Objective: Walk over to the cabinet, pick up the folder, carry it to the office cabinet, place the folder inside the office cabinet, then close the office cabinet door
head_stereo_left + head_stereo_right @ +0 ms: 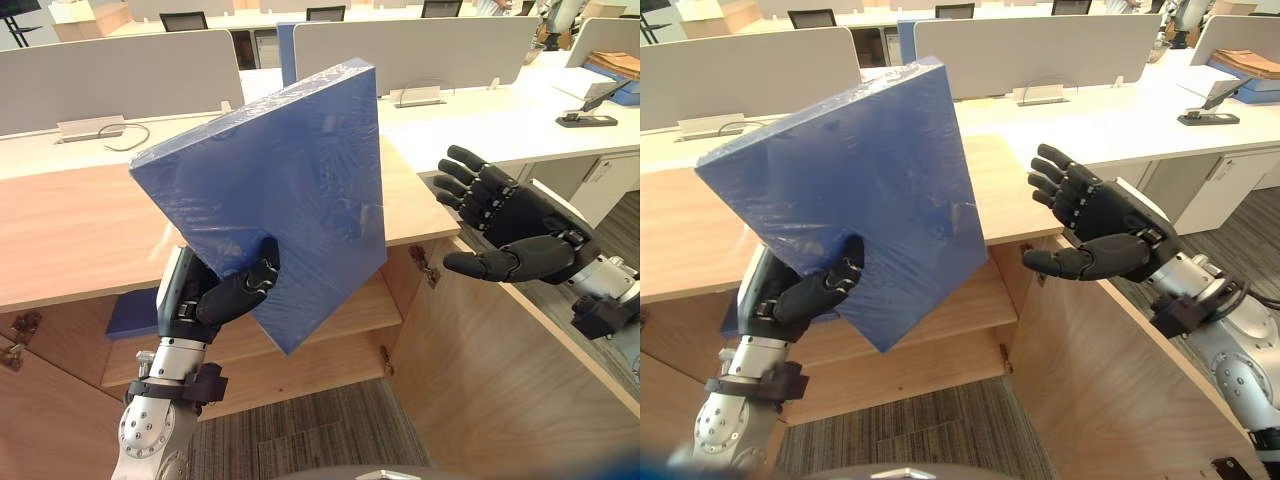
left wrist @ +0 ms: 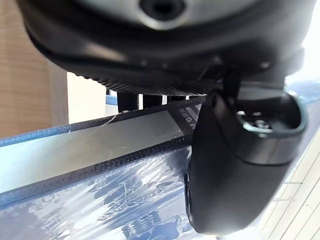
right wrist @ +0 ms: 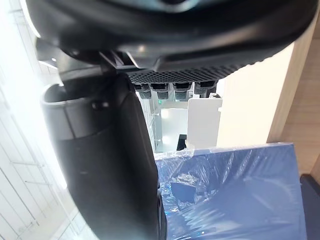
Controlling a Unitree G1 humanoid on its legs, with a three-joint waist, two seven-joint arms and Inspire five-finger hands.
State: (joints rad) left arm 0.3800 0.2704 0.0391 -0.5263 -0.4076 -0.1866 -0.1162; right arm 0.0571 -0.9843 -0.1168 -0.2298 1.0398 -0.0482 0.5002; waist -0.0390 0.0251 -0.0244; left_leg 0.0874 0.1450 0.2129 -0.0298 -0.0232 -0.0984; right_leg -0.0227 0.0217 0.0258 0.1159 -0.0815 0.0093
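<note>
Handover step in hand. Left hand (image 1: 235, 295) pinches the lower-left edge of the blue folder (image 1: 270, 190), which is tilted at frame centre above the open cabinet's shelf (image 1: 370, 305). Right hand (image 1: 510, 230), at frame right, is spread and empty. The next move probably calls for passing the folder to the right hand.

The folder (image 1: 280, 190) is covering the fingers of the left hand (image 1: 225, 300), leaving just the thumb showing on its near face, and is hiding the middle shelves of the cabinet (image 1: 70, 230). A blue item (image 1: 130, 312) on the left shelf is sitting half hidden behind that hand. The open door (image 1: 480, 370) at right is running off the edge.
</note>
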